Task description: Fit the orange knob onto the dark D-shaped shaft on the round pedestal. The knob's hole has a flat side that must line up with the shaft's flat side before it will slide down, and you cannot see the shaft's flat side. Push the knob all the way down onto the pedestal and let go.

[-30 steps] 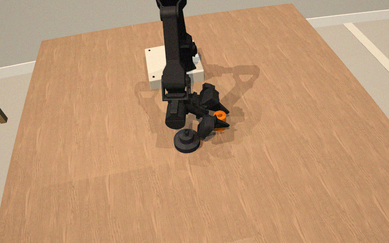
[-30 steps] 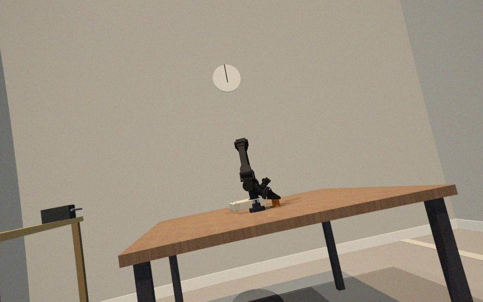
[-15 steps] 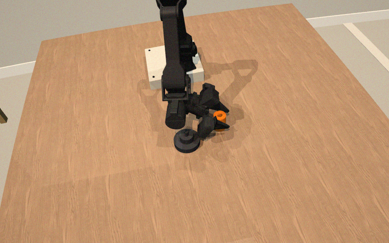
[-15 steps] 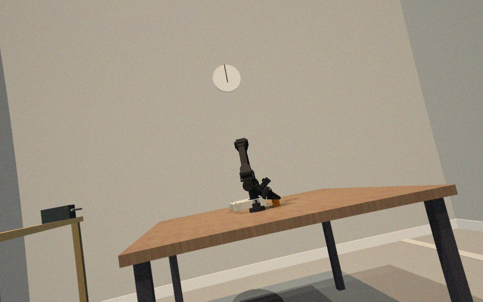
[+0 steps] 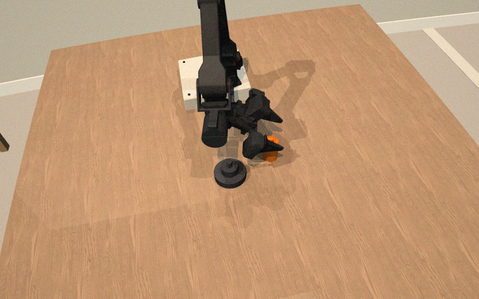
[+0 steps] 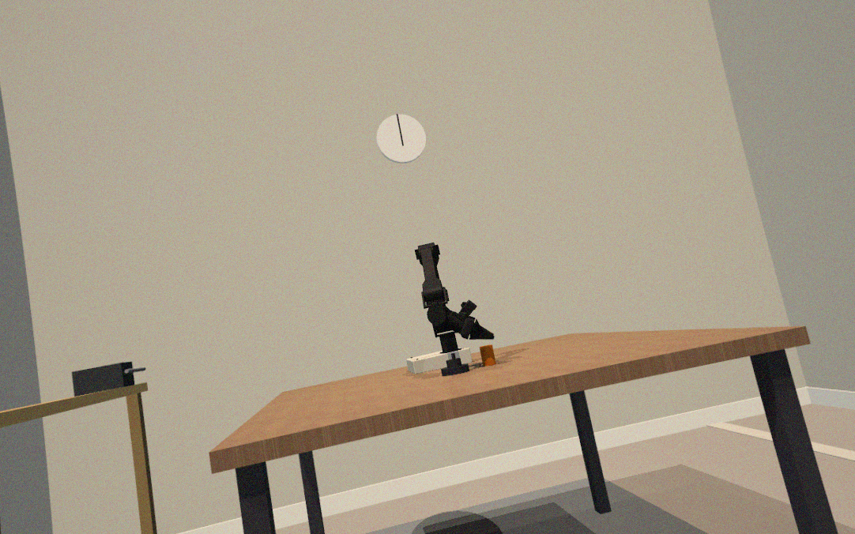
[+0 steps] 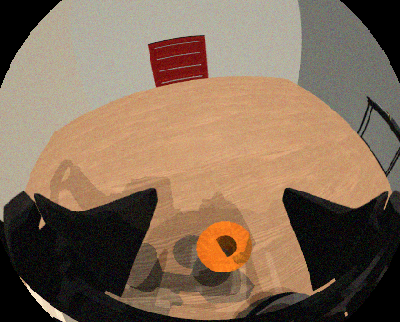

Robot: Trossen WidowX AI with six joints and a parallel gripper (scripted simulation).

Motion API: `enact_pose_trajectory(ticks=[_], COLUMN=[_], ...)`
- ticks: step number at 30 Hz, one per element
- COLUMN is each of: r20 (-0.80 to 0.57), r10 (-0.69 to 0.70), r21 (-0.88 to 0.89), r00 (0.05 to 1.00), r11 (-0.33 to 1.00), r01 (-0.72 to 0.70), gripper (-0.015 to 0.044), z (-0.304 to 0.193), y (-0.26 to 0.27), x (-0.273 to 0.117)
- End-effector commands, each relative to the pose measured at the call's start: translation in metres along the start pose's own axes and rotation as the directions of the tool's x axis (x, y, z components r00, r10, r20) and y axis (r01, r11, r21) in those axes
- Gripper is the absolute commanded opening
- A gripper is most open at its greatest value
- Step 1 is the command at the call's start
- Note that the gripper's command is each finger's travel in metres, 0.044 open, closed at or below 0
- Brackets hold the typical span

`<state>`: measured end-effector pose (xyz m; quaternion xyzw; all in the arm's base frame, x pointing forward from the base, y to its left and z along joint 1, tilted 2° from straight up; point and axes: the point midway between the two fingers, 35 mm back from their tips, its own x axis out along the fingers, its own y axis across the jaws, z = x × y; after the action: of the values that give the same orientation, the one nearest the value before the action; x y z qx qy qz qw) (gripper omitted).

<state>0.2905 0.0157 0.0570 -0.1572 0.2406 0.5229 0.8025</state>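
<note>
The orange knob [image 5: 270, 155] [image 6: 487, 355] [image 7: 207, 248] stands upright on the table, to the right of the pedestal in the top and exterior views. The wrist view shows its D-shaped hole facing up, with the flat side toward the lower left. My gripper [image 5: 282, 134] [image 6: 491, 336] [image 7: 222, 196] is wide open and empty, with its fingertips above the knob. In the top view the nearer finger hides part of the knob. The dark round pedestal [image 5: 221, 180] [image 6: 454, 371] carries the bare shaft [image 5: 229, 163]; the shaft's flat side cannot be made out.
The arm's white base block [image 5: 190, 74] [image 6: 421, 363] is behind the pedestal on the wooden table [image 5: 122, 166] [image 6: 351, 404] [image 7: 200, 124]. The arm's dark wrist housing [image 5: 214, 135] hangs close behind the pedestal in the top view. Arm shadows fall around the knob.
</note>
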Motion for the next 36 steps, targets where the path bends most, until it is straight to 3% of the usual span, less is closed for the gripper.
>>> enact_pose_trajectory(ticks=[1,5,9,12,16,18,28,32,36], r20=[0.003,-0.011,-0.309,-0.565,-0.814,-0.844,-0.844,-0.844,-0.844], r10=[-0.016,-0.012,0.061,0.073,-0.008,-0.032,-0.032,-0.032,-0.032], r21=[-0.023,-0.019,0.064,0.075,-0.004,-0.027,-0.018,0.149,0.331], r00=[1.000,1.000,0.949,0.822,0.581,0.536,0.536,0.536,0.536], r11=[1.000,1.000,0.997,0.997,1.000,0.999,0.999,0.945,0.754], r01=[0.016,0.011,-0.044,-0.038,0.009,0.018,0.031,0.291,0.567], gripper=[0.0440,0.0440,0.0440,0.0440,0.0440,0.0440,0.0440,0.0440,0.0440], z=[0.031,0.031,0.028,0.030,0.046,0.051,0.051,0.050,0.050], y=[-0.001,-0.001,0.002,0.004,0.001,0.000,0.000,0.000,0.000], x=[-0.019,-0.018,-0.008,-0.011,-0.027,-0.031,-0.031,-0.031,-0.030])
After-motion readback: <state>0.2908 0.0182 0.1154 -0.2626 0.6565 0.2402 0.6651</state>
